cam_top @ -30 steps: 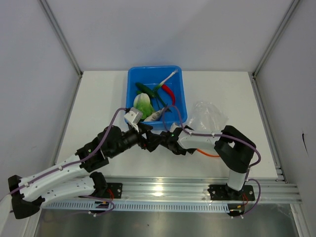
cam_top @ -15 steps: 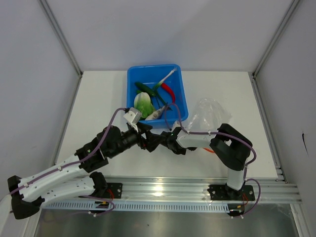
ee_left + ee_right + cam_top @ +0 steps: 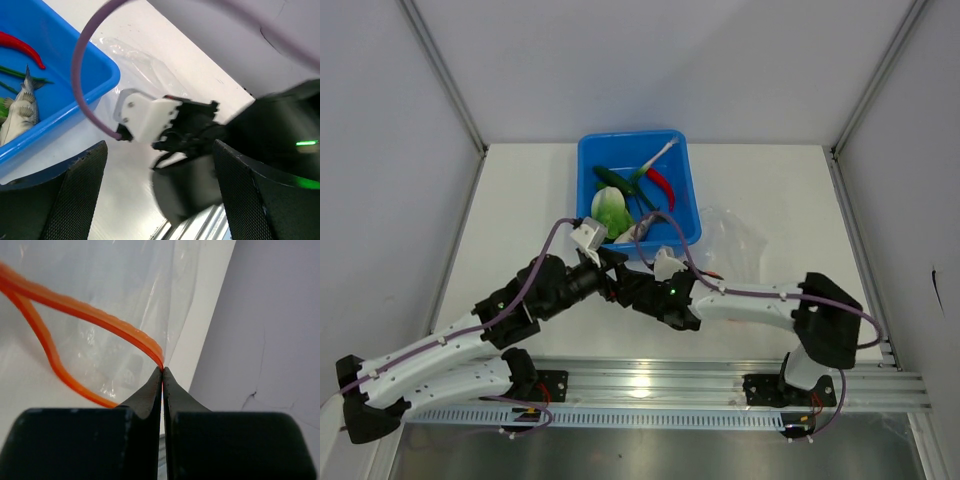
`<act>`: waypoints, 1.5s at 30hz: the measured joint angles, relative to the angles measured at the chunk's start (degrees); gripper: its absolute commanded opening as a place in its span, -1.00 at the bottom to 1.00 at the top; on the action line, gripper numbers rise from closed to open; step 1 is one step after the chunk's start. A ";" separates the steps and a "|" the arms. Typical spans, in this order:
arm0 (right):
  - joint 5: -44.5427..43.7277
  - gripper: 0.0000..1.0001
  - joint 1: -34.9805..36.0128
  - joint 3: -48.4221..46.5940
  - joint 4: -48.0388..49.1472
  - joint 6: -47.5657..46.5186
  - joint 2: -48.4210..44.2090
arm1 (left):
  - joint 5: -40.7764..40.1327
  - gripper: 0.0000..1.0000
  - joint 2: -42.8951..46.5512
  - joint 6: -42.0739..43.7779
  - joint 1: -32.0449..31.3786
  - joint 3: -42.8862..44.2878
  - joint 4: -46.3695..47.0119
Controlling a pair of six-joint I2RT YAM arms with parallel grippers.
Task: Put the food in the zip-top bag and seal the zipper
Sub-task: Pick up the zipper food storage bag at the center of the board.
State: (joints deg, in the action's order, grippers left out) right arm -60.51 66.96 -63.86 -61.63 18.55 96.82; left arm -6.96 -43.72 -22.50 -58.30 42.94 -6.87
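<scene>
Right gripper (image 3: 162, 371) tight on one end of the zipper (image 3: 100, 317); left gripper (image 3: 159, 145) spread wide, empty.

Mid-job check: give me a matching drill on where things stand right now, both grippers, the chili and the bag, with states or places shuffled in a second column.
Column one:
1. left gripper
2. right gripper
3. red chili
4. bag

Column two:
A. lying in the blue bin
B. jaws shut on the orange zipper
C. clear, on the table beside the bin
D. jaws open, empty

Pairs: 1-D, 2-B, 3-A, 4-C
</scene>
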 measured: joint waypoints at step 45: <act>24.22 -1.00 -4.33 -17.55 0.70 5.05 -24.35 | 13.27 0.83 -21.92 -22.84 -0.20 12.68 -4.79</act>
State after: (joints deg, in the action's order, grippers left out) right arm -36.29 62.63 -81.41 -60.93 23.59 72.47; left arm 6.31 -65.65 -45.34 -58.50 55.61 -11.66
